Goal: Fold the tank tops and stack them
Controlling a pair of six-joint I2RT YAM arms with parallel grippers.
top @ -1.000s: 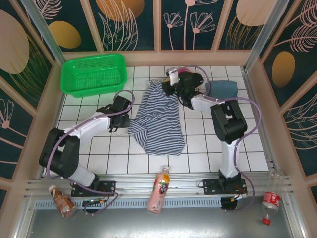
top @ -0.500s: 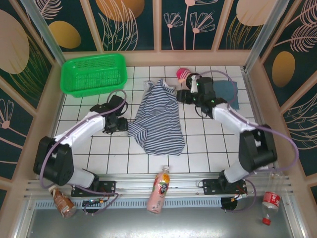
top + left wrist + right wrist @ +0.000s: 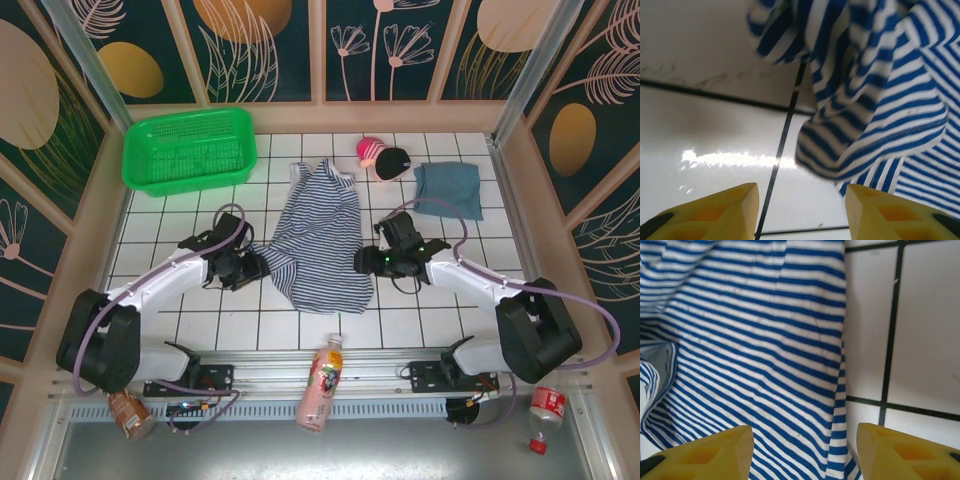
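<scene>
The left gripper (image 3: 801, 212) had its yellow fingers (image 3: 715, 212) spread apart above white tile, just beside the crumpled left edge of the striped tank top (image 3: 322, 240). The right gripper (image 3: 805, 452) stood open too, straddling the top's right hem. The striped top lay spread out mid-table (image 3: 400, 322). The blue-grey tank top (image 3: 448, 190) lay folded near the back right corner.

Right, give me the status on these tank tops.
Done: the blue-grey top looks folded, far right. In hand: the striped top lies spread and rumpled, both pairs of jaws open at its side edges, gripping nothing. Left: fold it, then stack the two.
</scene>
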